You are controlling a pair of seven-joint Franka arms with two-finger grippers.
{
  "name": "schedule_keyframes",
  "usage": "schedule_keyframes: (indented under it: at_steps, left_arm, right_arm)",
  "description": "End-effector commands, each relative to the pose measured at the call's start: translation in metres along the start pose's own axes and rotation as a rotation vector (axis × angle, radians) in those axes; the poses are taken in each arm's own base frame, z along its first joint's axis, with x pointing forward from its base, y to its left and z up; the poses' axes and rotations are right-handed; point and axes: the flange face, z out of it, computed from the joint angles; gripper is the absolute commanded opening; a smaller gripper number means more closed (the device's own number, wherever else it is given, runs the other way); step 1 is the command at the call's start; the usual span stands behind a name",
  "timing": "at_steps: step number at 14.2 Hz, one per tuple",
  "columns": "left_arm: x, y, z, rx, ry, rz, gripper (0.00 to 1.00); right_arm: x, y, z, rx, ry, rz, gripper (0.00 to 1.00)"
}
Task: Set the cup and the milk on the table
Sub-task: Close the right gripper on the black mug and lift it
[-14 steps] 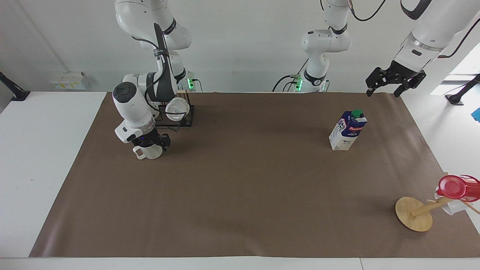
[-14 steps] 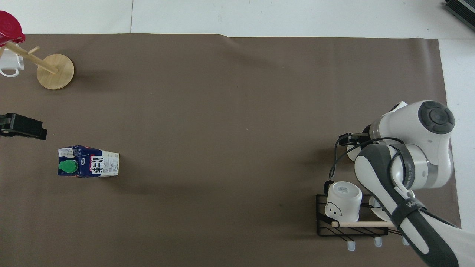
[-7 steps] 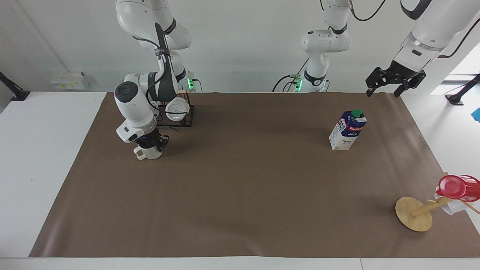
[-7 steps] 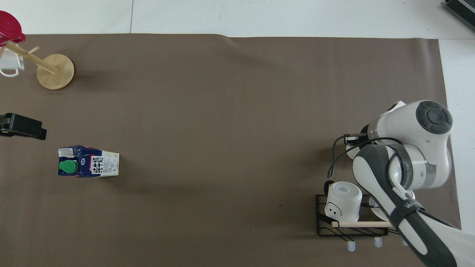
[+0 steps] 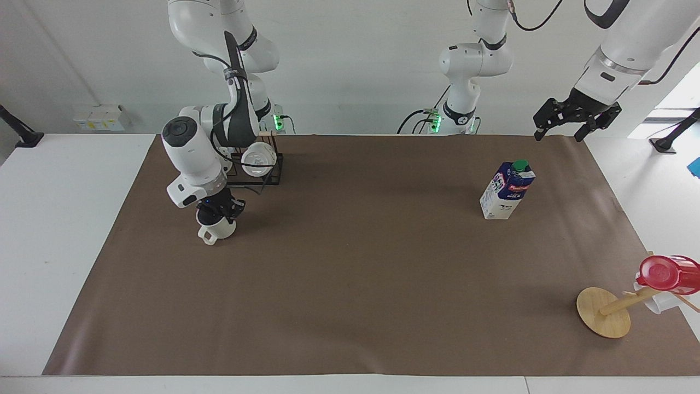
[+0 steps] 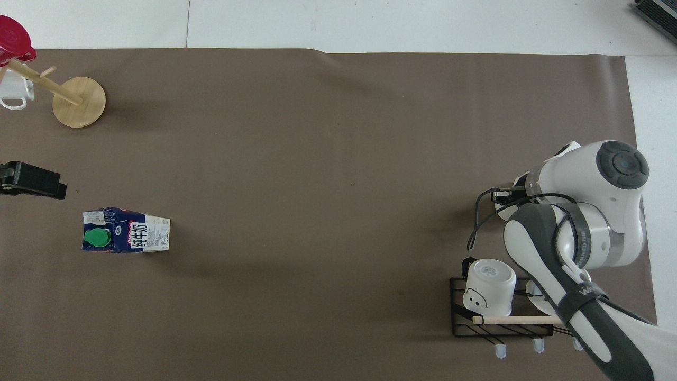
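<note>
The right gripper (image 5: 216, 212) pinches the ribbed ceramic cup (image 5: 215, 230) by its rim over the brown mat (image 5: 350, 284). The left gripper (image 5: 574, 117) hangs spread wide and empty near the upright gable-top milk (image 5: 506, 190).

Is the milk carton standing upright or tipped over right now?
Upright. The milk carton stands on its base on the brown mat, green cap at the top, with no gripper touching it.

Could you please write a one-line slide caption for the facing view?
Right pincer shut on the cup beside the mug rack; left pincer waits open above the mat's edge, near the milk.
</note>
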Motion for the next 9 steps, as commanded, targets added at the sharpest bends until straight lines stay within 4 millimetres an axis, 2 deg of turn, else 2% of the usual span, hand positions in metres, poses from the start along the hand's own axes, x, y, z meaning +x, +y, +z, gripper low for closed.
schedule_keyframes:
  at_steps: [1, 4, 6, 7, 9]
  left_arm:
    - [-0.004, -0.002, -0.004, -0.009, 0.000, -0.002, 1.00]
    - [-0.003, -0.004, -0.005, -0.009, 0.003, -0.001, 1.00]
    - [-0.003, -0.004, -0.005, -0.007, 0.009, -0.004, 1.00]
    - [-0.003, -0.004, -0.006, -0.005, 0.011, -0.004, 1.00]
    - [-0.003, -0.004, -0.006, -0.004, 0.009, -0.004, 1.00]
  right_arm:
    - [0.010, -0.026, -0.014, 0.034, 0.045, 0.110, 0.00]
    - [0.014, -0.083, -0.029, 0.057, 0.080, 0.215, 0.00]
    - [0.015, -0.108, -0.036, 0.069, 0.088, 0.266, 0.00]
    - [0.013, -0.121, -0.037, 0.074, 0.088, 0.294, 0.00]
    - [-0.001, -0.163, -0.044, 0.086, 0.093, 0.328, 0.00]
